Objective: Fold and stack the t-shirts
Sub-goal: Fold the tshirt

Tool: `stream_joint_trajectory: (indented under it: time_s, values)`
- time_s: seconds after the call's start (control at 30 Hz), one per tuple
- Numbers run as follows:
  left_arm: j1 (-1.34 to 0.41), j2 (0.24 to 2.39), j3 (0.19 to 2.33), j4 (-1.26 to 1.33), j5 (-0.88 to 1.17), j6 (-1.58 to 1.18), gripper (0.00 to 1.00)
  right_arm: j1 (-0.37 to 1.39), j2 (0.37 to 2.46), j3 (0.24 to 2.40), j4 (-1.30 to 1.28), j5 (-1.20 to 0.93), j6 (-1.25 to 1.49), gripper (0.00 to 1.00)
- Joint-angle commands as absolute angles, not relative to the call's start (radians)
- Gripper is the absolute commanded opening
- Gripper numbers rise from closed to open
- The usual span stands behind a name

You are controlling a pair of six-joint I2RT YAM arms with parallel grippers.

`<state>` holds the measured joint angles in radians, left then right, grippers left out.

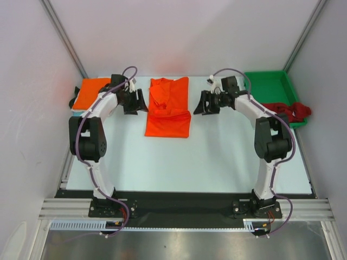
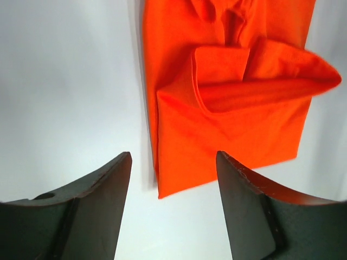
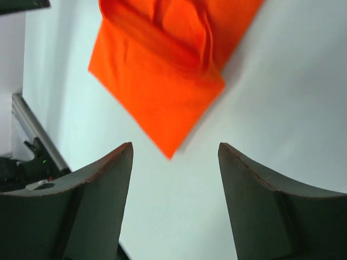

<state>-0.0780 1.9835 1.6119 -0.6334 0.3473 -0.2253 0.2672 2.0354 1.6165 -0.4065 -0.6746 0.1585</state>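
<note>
My left gripper [image 1: 135,102] and right gripper [image 1: 207,103] flank the orange shirt [image 1: 169,111] mid-table, both open and empty. I judge it half folded, its far end lumpy; next I'd pinch both near corners and fold them toward the far end
</note>
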Motion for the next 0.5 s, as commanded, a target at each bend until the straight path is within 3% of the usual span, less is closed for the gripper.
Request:
stream_joint_trajectory:
  time_s: [0.0, 0.13, 0.47]
  values:
    - [-0.066, 1.901, 1.489, -0.658, 0.458, -0.201, 0.69, 0.267, 1.947, 1.427, -0.434, -0.761, 0.187, 0.69]
    - [-0.066, 1.917, 1.395, -0.646, 0.515, -0.212, 0.71, 0.301, 1.957, 1.313, -0.354, -0.81, 0.254, 0.68]
    - [-0.066, 1.993, 1.376, -0.624, 0.529, -0.226, 0.7, 0.357, 2.115, 1.379, -0.278, -0.821, 0.365, 0.65]
